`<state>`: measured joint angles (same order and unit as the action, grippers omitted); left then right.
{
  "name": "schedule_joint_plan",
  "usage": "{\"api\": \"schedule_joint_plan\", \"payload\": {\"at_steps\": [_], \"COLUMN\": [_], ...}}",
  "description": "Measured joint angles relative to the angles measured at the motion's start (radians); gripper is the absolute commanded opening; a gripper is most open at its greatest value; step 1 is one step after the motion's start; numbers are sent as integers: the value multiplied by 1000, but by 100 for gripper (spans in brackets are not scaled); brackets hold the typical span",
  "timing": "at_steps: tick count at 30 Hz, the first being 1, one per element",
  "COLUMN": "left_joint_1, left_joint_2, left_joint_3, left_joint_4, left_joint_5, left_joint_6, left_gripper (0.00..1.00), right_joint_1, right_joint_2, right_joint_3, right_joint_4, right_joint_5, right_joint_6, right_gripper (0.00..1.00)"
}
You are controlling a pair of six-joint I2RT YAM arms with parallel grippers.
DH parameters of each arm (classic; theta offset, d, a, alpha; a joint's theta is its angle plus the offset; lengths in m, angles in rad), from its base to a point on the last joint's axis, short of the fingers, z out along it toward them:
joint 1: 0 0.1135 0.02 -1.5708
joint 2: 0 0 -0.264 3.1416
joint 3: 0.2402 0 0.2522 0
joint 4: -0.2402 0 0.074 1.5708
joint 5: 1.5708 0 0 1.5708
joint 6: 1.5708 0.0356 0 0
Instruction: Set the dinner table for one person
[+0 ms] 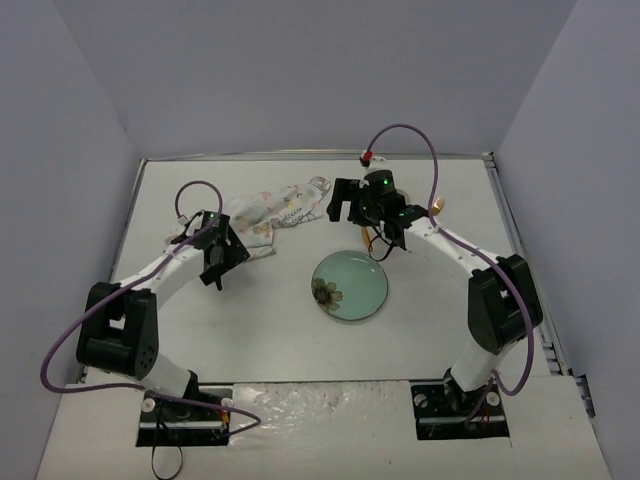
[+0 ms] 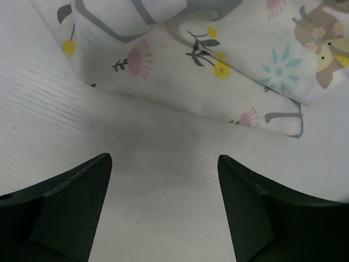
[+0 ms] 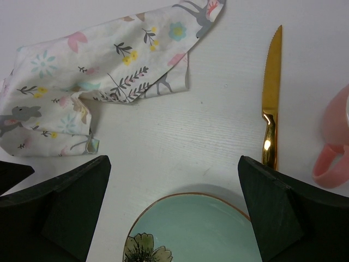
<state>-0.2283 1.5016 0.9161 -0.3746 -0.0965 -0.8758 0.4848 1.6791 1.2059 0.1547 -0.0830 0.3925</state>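
The white dinner table (image 1: 270, 335) carries a crumpled animal-and-flower placemat (image 1: 272, 208) at the back left. A pale green plate (image 1: 350, 285) with a flower print lies in the middle. My left gripper (image 1: 213, 268) sits low over bare table just near of the placemat (image 2: 218, 60), open with nothing between its fingers (image 2: 71, 207). My right gripper (image 1: 347, 205) hovers open and empty above the plate's (image 3: 202, 229) far rim. A gold knife (image 3: 270, 98) and a pink cup (image 3: 332, 142) lie to its right, the placemat (image 3: 92, 93) to its left.
Grey walls close in the table on the left, back and right. In the top view the right arm hides the cup and most of the knife. Both arm bases stand at the near edge.
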Motion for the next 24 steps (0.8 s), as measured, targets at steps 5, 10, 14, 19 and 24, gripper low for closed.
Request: {"api": "schedule_joint_plan", "payload": {"at_steps": [5, 10, 14, 19, 24], "left_joint_1": [2, 4, 8, 12, 14], "left_joint_2": [79, 132, 168, 191, 217], "left_joint_3": [5, 37, 72, 82, 104], "left_joint_4": [37, 54, 80, 95, 109], "left_joint_5": [2, -3, -14, -34, -47], "left_joint_6": [-22, -38, -45, -53, -59], "left_gripper": [69, 68, 66, 59, 50], "right_joint_1": [1, 1, 1, 1, 1], "right_joint_2": [23, 28, 39, 53, 59], "right_joint_3": [8, 9, 10, 10, 10], "right_joint_4": [20, 36, 44, 62, 72], "right_joint_5": [-1, -2, -5, -11, -16], "right_joint_6": [-1, -4, -5, -5, -5], "right_gripper": [100, 100, 100, 100, 100]}}
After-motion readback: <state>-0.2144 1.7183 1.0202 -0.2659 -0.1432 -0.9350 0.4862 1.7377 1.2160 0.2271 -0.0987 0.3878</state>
